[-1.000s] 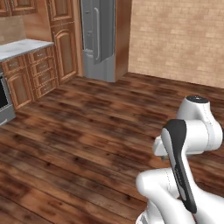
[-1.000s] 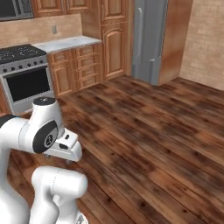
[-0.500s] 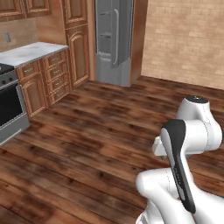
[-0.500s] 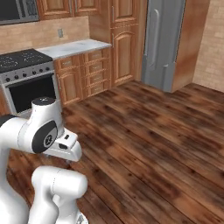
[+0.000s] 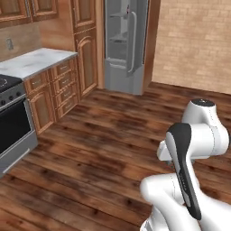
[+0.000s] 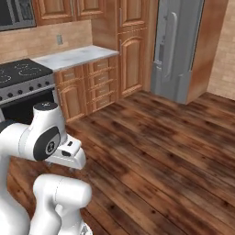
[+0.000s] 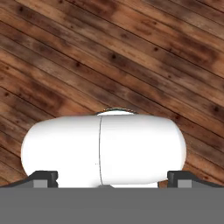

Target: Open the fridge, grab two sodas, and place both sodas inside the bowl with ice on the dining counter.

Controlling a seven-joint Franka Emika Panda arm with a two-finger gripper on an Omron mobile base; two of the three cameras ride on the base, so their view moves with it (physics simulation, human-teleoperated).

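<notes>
The fridge [image 5: 122,49] is a tall grey appliance with a long vertical bar handle [image 5: 132,43], standing at the far end of the wooden floor between wooden cabinets and a brick wall. In the right base view the fridge [image 6: 176,48] sits at the upper right and its door stands partly open. My arm is folded close over the base. In the hand view my gripper [image 7: 113,178] points down at the floorboards, open, its fingertips [image 7: 42,177] wide apart with nothing between them. The sodas, the bowl with ice and the dining counter are out of view.
A stove [image 5: 10,124] stands at the left, also seen as the stove [image 6: 22,82]. Beside it a marble worktop [image 5: 37,60] tops wooden drawers [image 6: 94,87]. A brick wall [image 5: 194,40] runs to the right of the fridge. Open wooden floor [image 6: 156,147] stretches ahead.
The whole scene has shifted: the base has moved, so the fridge looks larger and nearer and more of the stove has come into the left base view. The folded arm and open gripper are unchanged.
</notes>
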